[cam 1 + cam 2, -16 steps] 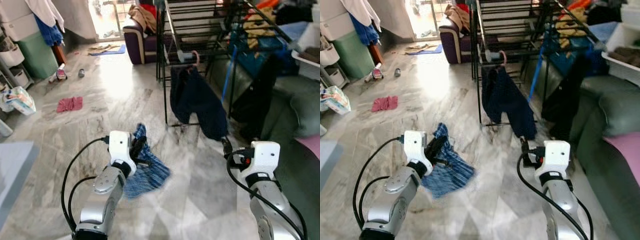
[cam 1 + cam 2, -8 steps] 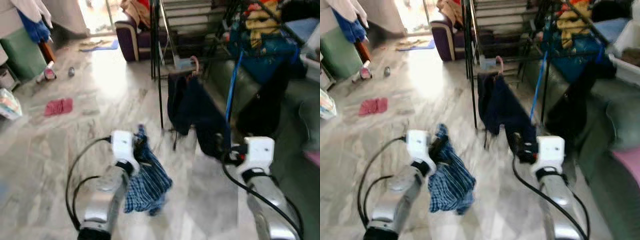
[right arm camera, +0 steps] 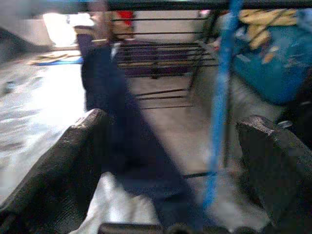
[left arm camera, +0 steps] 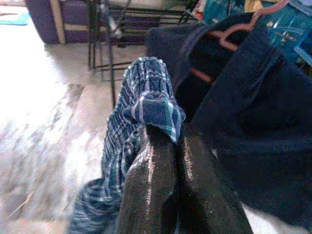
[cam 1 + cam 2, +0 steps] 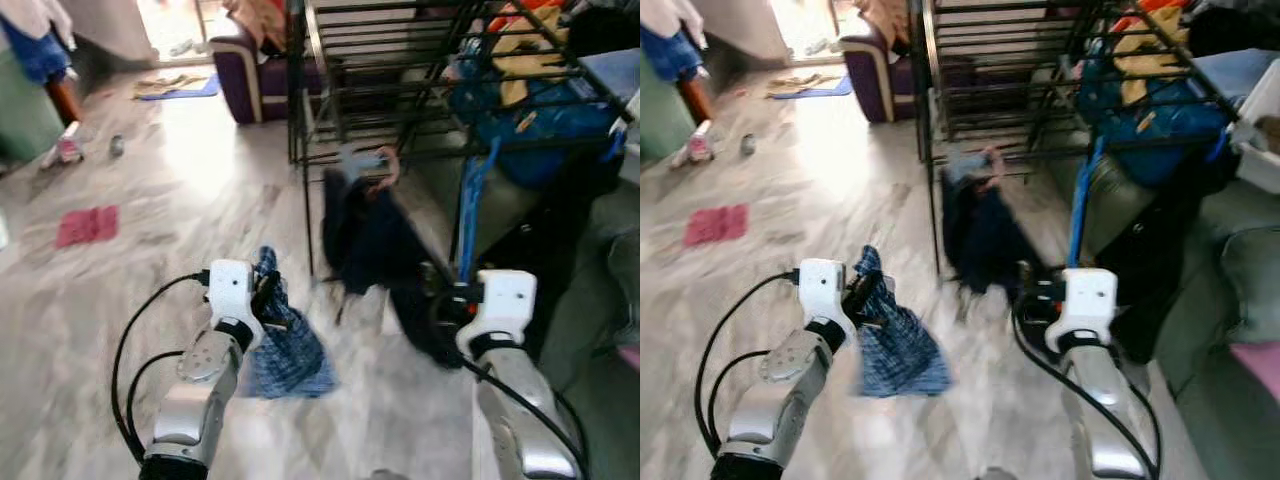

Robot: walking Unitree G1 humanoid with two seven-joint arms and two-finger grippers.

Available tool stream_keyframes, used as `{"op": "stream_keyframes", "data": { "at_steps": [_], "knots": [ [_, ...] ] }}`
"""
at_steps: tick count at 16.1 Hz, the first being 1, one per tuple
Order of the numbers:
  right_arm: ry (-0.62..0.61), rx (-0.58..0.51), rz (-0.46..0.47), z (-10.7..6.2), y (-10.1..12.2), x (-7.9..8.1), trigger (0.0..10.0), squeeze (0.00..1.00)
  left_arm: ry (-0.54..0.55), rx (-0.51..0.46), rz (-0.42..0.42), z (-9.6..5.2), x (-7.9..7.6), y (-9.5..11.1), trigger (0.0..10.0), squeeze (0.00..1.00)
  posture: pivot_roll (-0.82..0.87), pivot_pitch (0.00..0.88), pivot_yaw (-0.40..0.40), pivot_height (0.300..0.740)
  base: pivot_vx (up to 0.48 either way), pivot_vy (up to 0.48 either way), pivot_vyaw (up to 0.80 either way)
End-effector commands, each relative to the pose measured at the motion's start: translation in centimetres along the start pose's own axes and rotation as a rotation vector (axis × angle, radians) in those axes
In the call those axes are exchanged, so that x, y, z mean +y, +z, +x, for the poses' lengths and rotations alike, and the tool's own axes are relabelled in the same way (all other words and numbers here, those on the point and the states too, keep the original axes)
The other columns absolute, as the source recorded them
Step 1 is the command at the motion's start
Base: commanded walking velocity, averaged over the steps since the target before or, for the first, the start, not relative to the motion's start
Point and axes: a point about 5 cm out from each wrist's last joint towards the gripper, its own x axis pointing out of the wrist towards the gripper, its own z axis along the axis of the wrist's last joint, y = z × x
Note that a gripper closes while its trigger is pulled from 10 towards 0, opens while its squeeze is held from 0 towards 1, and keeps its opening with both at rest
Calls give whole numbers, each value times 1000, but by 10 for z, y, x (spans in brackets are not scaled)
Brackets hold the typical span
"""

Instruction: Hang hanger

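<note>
Left of the black drying rack (image 5: 400,80), the left pincer (image 4: 165,146) pinches a blue checked cloth (image 5: 285,340) above the marble floor (image 5: 150,230). On the rack's front rail, the pink hanger (image 5: 385,165) carries a dark garment (image 5: 365,240). Just below it, the right pincer (image 3: 170,146) gapes wide.

view: camera closer to drying rack (image 5: 400,80), now larger in frame | left hand (image 5: 268,298): was low over floor, checked cloth (image 5: 285,345) pooled there; still about as high, cloth still held | right hand (image 5: 440,300): now in front of dark garment (image 5: 365,235) on rack
</note>
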Motion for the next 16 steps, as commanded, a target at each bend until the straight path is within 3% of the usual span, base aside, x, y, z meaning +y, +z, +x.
{"op": "stream_keyframes", "data": {
  "at_steps": [1, 3, 6, 8, 11, 16],
  "knots": [
    [-40, 9, -10, 2, 1, -7, 10000, 0, -16, -12, 16, 2, -4, 5, 10000, 0, -78, 70, 5, 740, 480, 0, 0],
    [-59, 19, -45, 4, 0, -10, 10000, 0, -19, -3, -1, 3, -4, 4, 10000, 0, -78, 68, 4, 740, 433, 0, 0],
    [-139, 59, -80, 5, -6, -15, 10000, 0, -17, 9, -20, 1, -6, 0, 10000, 0, -77, 66, 1, 740, 0, 0, 0],
    [-127, 60, -132, 7, -8, -15, 10000, 0, -17, 16, -18, 2, -6, 0, 10000, 0, -73, 65, -2, 740, 0, 0, 0],
    [-159, 29, -151, 15, -2, -20, 10000, 0, -11, 17, -22, 1, -6, 0, 10000, 0, -70, 63, -8, 740, 0, 0, 0],
    [-128, 156, -129, 29, -11, -33, 10000, 0, -15, 46, -42, 0, -8, -4, 10000, 0, -65, 63, -13, 740, 0, 0, 0]
  ]
}}
